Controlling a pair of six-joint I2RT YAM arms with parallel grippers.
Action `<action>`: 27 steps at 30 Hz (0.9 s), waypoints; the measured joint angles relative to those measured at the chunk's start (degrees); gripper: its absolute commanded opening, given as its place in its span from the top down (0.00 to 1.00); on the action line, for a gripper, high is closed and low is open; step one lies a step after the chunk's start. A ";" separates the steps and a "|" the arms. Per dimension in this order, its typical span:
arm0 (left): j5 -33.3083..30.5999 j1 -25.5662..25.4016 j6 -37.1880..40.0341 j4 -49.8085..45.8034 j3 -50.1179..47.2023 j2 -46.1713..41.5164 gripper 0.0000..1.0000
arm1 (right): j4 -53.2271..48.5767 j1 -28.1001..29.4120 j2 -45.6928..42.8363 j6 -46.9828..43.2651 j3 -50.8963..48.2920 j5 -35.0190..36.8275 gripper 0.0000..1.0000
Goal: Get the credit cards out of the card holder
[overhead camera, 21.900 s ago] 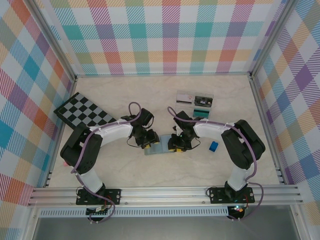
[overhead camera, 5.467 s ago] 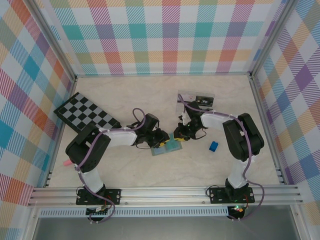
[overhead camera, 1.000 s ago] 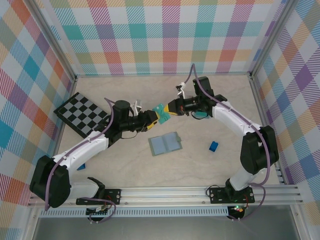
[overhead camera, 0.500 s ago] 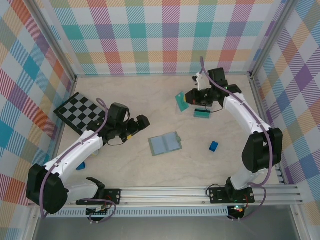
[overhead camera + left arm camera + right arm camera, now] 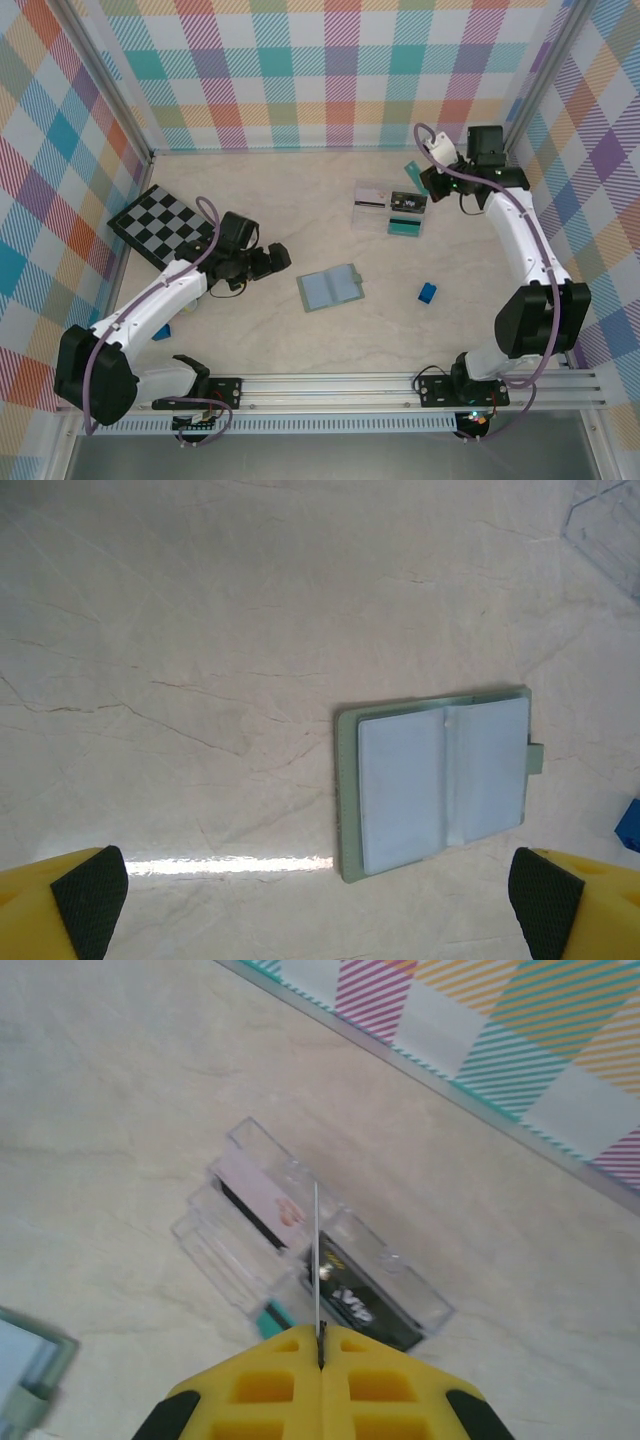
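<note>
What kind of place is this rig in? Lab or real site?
Probably a lab test cell: plaid printed wall panels box in a marble-look table, and the left arm and right arm mount on an aluminium rail at its near edge.

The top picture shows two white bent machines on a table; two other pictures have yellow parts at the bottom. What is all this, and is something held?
They are two robot arms bolted at the near edge of a table. The top picture comes from a fixed camera above and behind them. The other two come from a camera on each wrist; the yellow parts are that arm's own fingers. The left hand is open and empty, facing the card holder, which lies open and flat. The right hand is shut on a teal card, near a clear tray holding a pale card and a dark card. A blue block and a checkered board lie there.
</note>
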 measured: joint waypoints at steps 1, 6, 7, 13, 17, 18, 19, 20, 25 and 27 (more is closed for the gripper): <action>-0.04 0.00 0.13 -0.02 -0.02 0.20 0.00 | -0.66 -0.24 0.66 -2.34 0.94 0.39 1.00; -0.46 0.04 0.61 -1.03 0.09 2.47 0.00 | -2.78 -0.15 4.70 -13.88 2.19 1.20 1.00; -0.46 0.04 0.66 -1.51 0.09 3.21 0.00 | -3.69 0.07 6.12 -16.04 2.62 1.27 1.00; -0.63 0.04 0.90 -2.78 0.17 5.49 0.00 | -6.19 2.45 11.80 -26.45 2.82 2.21 1.00; -0.55 0.04 1.03 -2.71 0.35 5.90 0.00 | -6.16 4.35 12.81 -31.34 2.47 3.67 1.00; -0.39 0.04 1.03 -2.71 0.35 6.05 0.00 | -6.21 4.70 13.16 -32.20 2.49 4.02 1.00; -0.33 0.04 1.03 -2.69 0.37 6.29 0.00 | -6.25 5.03 13.79 -33.24 2.49 4.59 1.00; -0.22 0.04 1.03 -2.69 0.37 6.60 0.00 | -6.25 5.22 14.56 -34.32 2.49 5.31 1.00; 0.31 0.04 0.98 -2.51 0.37 7.82 0.00 | -5.73 6.01 17.27 -39.15 0.70 9.44 1.00; 0.79 0.04 0.98 -2.49 0.37 8.04 0.00 | -5.68 6.19 17.51 -40.37 -0.50 10.47 1.00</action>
